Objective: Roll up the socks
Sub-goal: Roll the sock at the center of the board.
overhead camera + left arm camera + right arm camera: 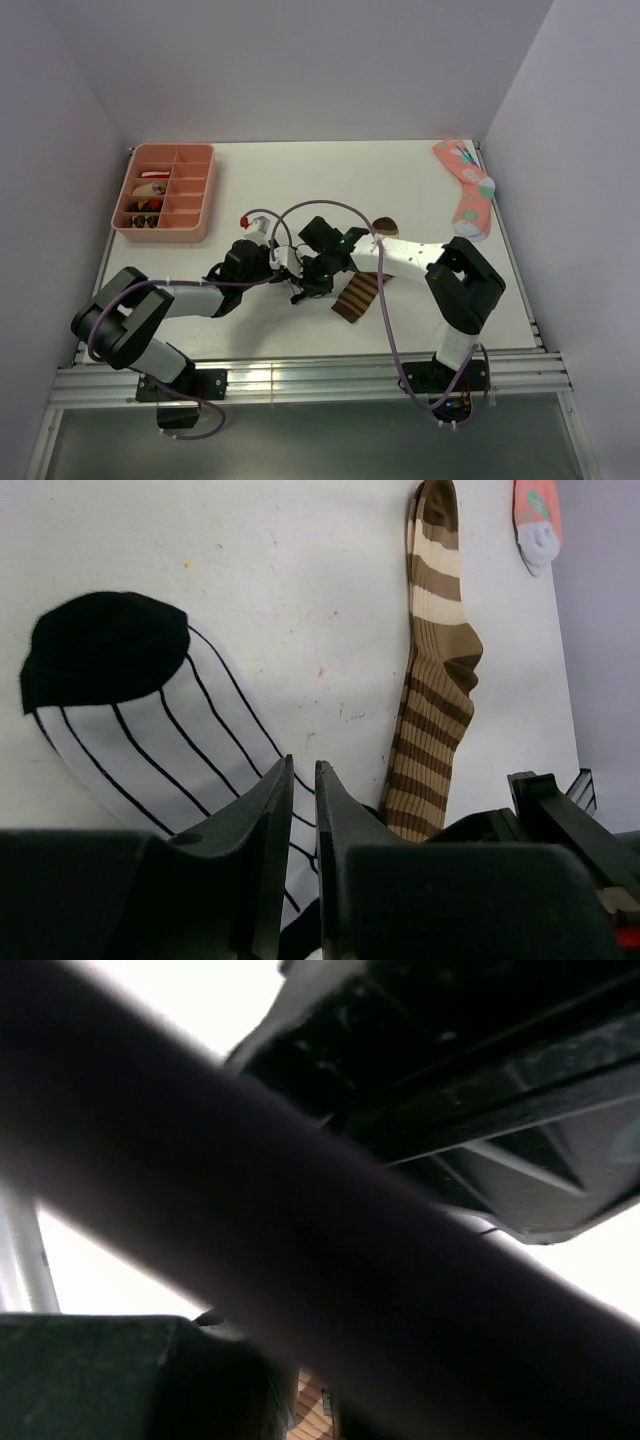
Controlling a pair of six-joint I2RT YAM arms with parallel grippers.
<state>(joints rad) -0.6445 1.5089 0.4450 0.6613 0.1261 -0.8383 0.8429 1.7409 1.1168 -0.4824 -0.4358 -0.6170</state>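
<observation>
step: starting white sock (150, 730)
left gripper (303, 770): nearly closed, grip unclear
right gripper (312, 283): closed, contents hidden
next: likely roll toward toe

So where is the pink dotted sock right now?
In the top view the pink sock lies at the far right corner of the table, across from the pink tray at the far left.

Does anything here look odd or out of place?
One sock sits apart: the pink dotted sock lies alone at the far right corner, away from the brown striped sock nearer the middle. The right wrist view is almost blocked by a dark blurred band close to the lens.
</observation>
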